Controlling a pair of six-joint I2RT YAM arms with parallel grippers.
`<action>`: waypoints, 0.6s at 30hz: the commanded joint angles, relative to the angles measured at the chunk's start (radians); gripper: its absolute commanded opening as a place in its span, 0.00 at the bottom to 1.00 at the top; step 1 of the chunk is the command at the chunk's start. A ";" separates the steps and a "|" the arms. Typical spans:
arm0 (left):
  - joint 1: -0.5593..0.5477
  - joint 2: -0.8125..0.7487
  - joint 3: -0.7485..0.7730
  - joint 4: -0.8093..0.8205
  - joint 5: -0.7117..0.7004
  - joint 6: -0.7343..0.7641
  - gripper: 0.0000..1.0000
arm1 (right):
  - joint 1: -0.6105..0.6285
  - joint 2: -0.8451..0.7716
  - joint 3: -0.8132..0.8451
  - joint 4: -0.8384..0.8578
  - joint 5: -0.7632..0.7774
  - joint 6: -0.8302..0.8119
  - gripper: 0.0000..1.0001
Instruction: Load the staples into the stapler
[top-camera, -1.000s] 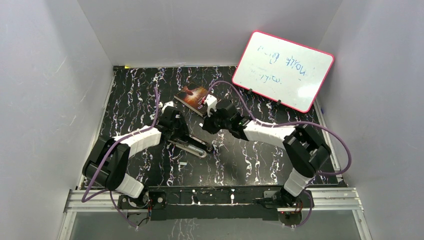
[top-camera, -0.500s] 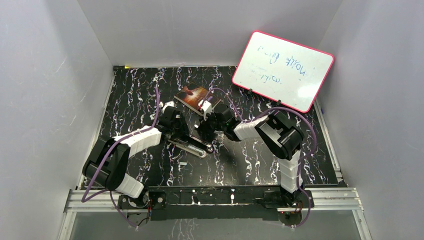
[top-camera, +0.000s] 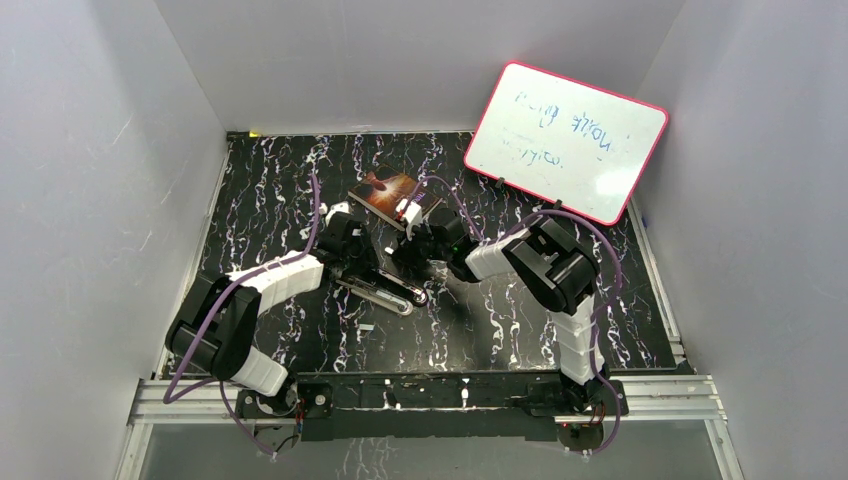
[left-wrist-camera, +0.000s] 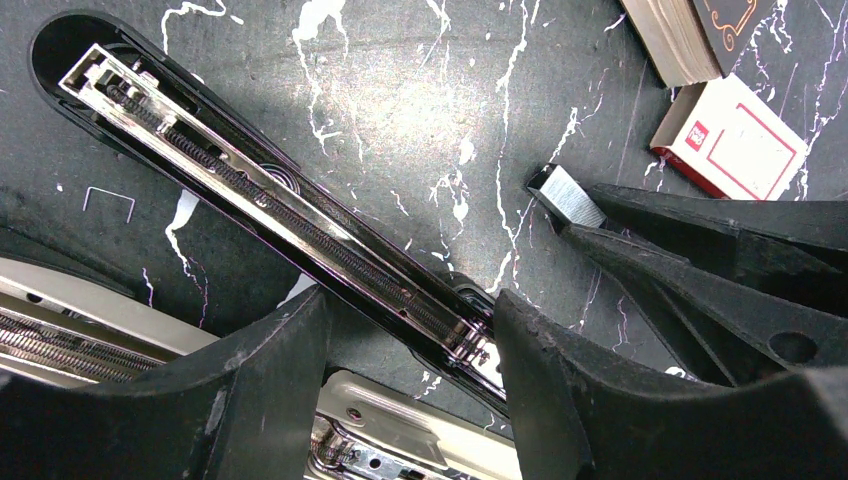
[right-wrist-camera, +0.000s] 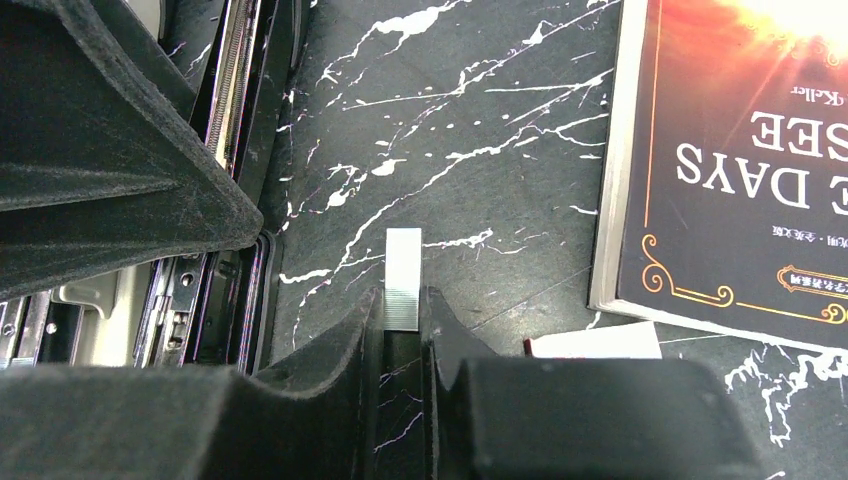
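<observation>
The stapler (top-camera: 385, 290) lies opened flat on the black marbled table. Its black arm with the spring rail (left-wrist-camera: 250, 190) runs up-left, and its silver base (left-wrist-camera: 80, 320) lies below. My left gripper (left-wrist-camera: 400, 340) is closed across the hinge end, both fingers (left-wrist-camera: 270, 390) touching the stapler. A short silver strip of staples (right-wrist-camera: 402, 280) sticks out from my right gripper (right-wrist-camera: 402, 305), which is shut on it. The strip hangs over bare table just right of the stapler, beside the hinge (left-wrist-camera: 565, 192). The staples' white-and-red box (left-wrist-camera: 735, 135) lies behind.
A paperback book (top-camera: 385, 192) lies just beyond the grippers, with the box at its near edge (right-wrist-camera: 590, 340). A pink-framed whiteboard (top-camera: 565, 140) leans at the back right. One loose staple (left-wrist-camera: 108, 200) lies left of the stapler arm. White walls enclose the table.
My right arm folded its elbow in and carried the staples strip left and nearer, close to the stapler's hinge. The left arm and the stapler stayed still.
</observation>
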 joint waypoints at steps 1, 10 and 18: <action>-0.010 0.006 0.010 -0.062 -0.004 0.019 0.58 | -0.005 0.046 0.017 0.011 -0.005 -0.028 0.25; -0.010 0.005 0.011 -0.062 -0.006 0.023 0.59 | -0.004 0.061 -0.023 0.024 0.000 -0.037 0.37; -0.011 0.004 0.010 -0.062 -0.006 0.025 0.59 | -0.013 0.061 -0.043 0.023 0.001 -0.040 0.27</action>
